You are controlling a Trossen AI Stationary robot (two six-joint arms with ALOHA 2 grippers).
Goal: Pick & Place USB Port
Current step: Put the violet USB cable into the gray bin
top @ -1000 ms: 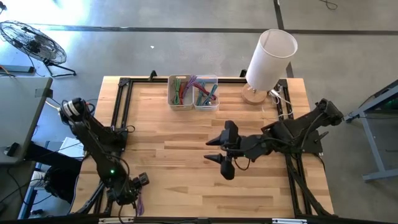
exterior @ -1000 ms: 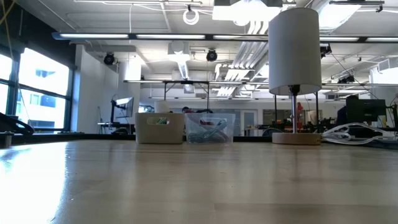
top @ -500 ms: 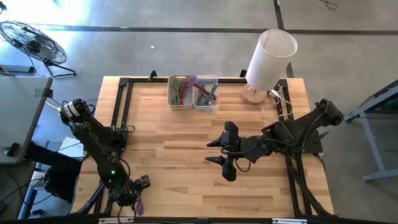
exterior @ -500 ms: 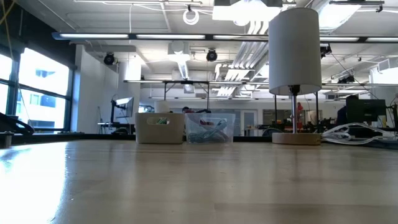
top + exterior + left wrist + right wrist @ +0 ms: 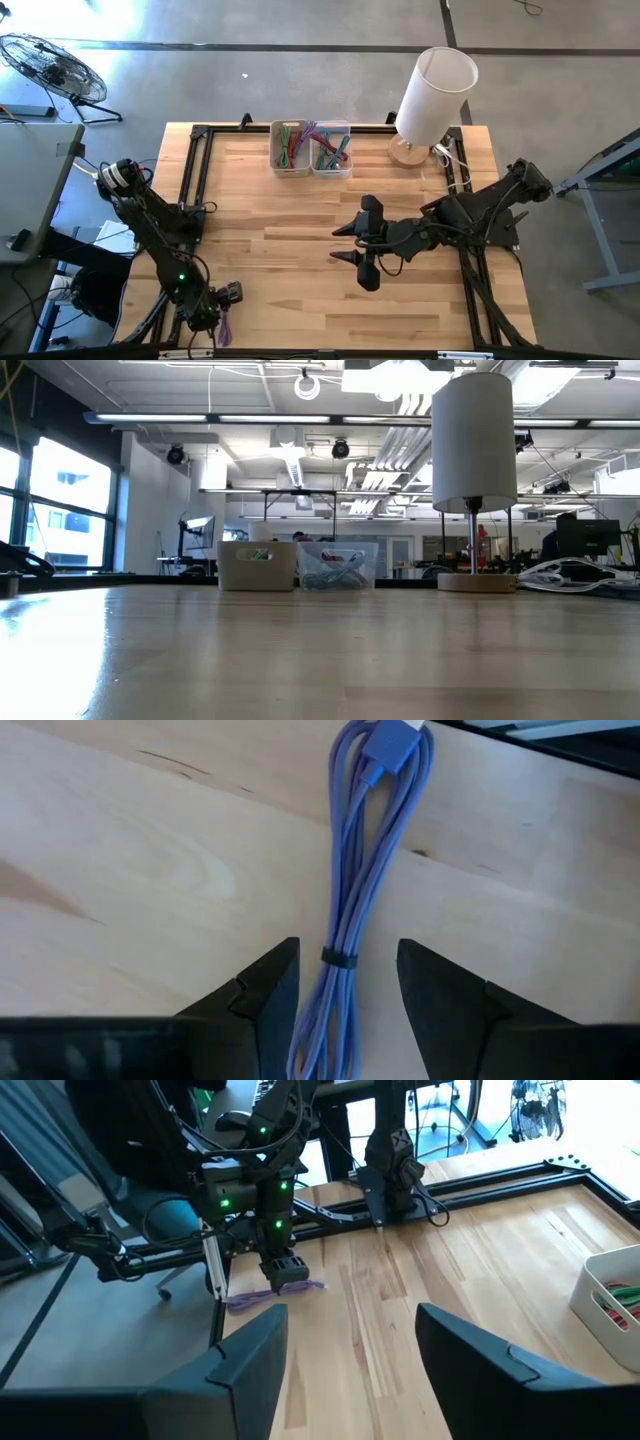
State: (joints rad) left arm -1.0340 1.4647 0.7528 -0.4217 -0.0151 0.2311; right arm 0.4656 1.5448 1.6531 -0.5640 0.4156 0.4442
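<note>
Left gripper [image 5: 340, 995] is down at the near-left corner of the table [image 5: 300, 270], fingers spread either side of the purple USB cable [image 5: 345, 900] — and across the last second almost nothing has moved. From overhead the arm has only nudged a touch at the wrist; the coil lies where it lay, flat on the wood by the table's edge. So the grasp is not made yet: the jaws straddle the bundle near its black tie [image 5: 339, 958] with a clear gap on both sides, holding nothing. My read is that closing is the next call, and the line-up looks good for it.

Right gripper [image 5: 352, 245] hangs over mid-table, jaws wide apart and empty, waiting — no change there either.

Now, what we can't see. The cable's lower loops run out of the wrist picture between the fingers, and its plug end is cut off at the frame's edge. From overhead the cable is a sliver of purple [image 5: 224, 328], mostly under the arm. The level camera shows neither arm nor cable, just the two bins [image 5: 298, 566] and the lamp [image 5: 477, 480] at the far side. Those bins are probably the drop point, though which one I can't say.
</note>
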